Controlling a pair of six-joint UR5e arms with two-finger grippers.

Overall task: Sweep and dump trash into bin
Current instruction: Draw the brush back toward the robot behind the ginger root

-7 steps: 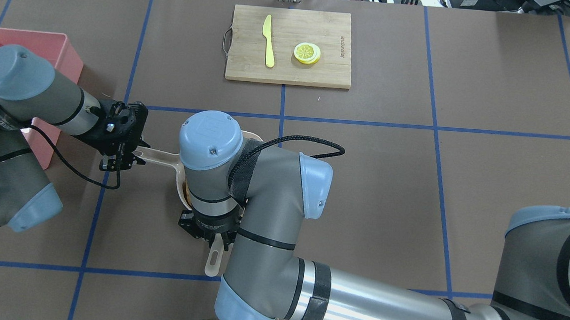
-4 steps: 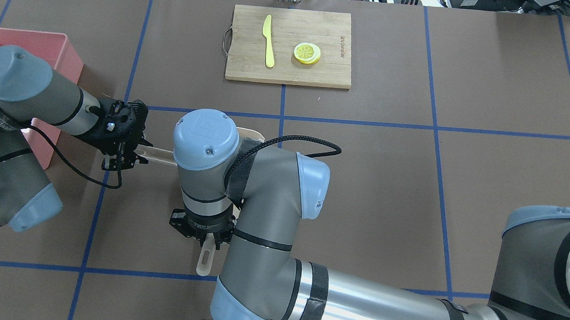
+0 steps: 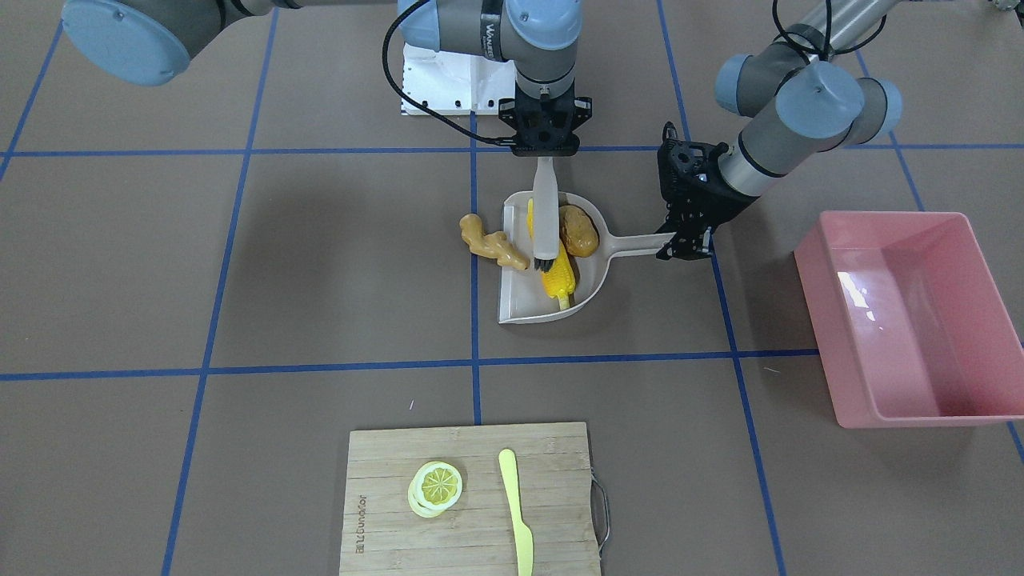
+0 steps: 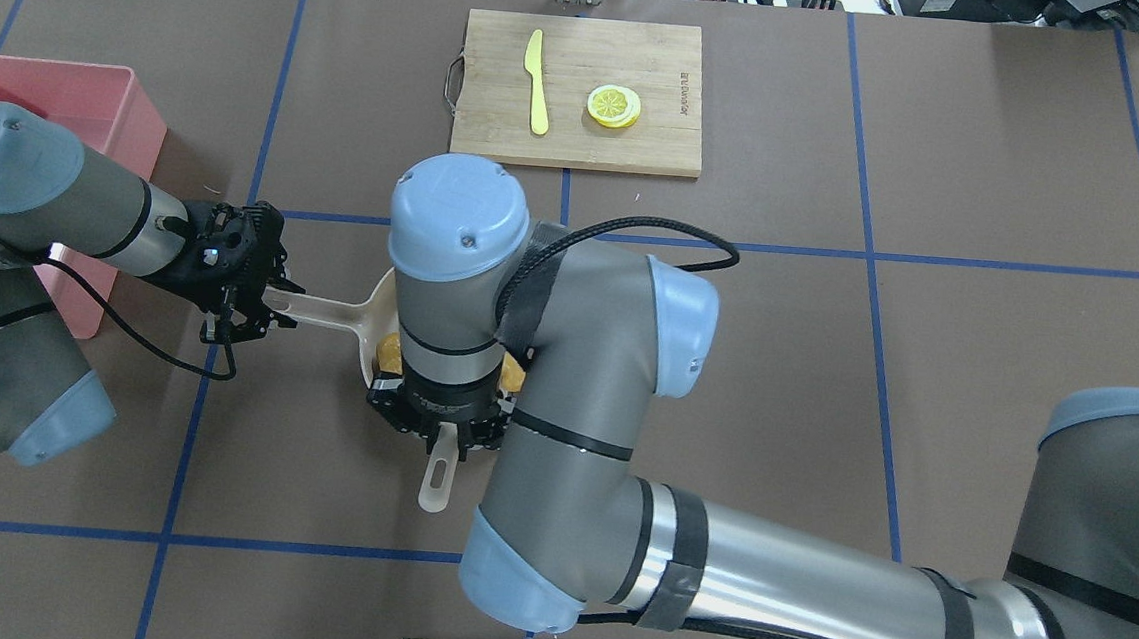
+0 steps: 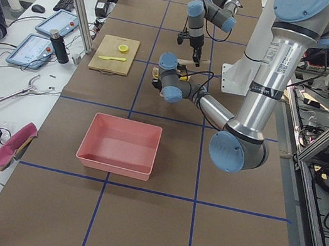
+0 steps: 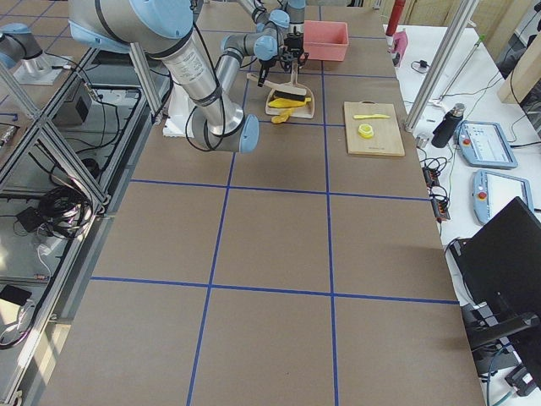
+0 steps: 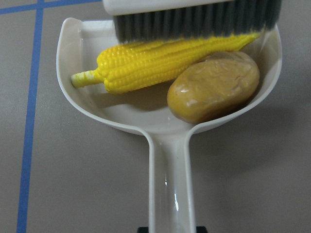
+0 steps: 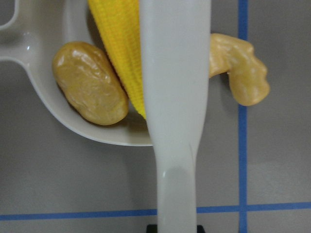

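**Left claw** (image 3: 685,246): closed tight on the handle of the dustpan (image 3: 520,308). The pan lies flat on the tabletop (image 3: 240,280).

**Right claw** (image 3: 546,154): clamped on the brush (image 3: 546,210), bristles down over the pan.

**Trash, three pieces** (clock directions as in the front-facing view):
- Corn cob (image 3: 558,276), one, in the pan beneath the bristles.
- Potato (image 3: 578,230), one, in the pan by the back wall.
- Ginger root (image 3: 490,242), one, at the pan's 9 o'clock. It is mostly on the tabletop, with its tip at the open lip.

**Bin** (image 3: 912,336): one, pink, empty, well apart at the pan's 3 to 4 o'clock.

**Sundries:** one cutting board (image 3: 464,544) at 6 o'clock, bearing one lemon slice (image 3: 436,486) and one knife (image 3: 516,512).

**Hazards, judged:**
- A stroke may skid the knobbly ginger along the lip instead of over it.
- Bristles dragging on the corn may flick it out.
- Lifting now would leave the ginger behind.
- The potato may roll off a tilted pan.
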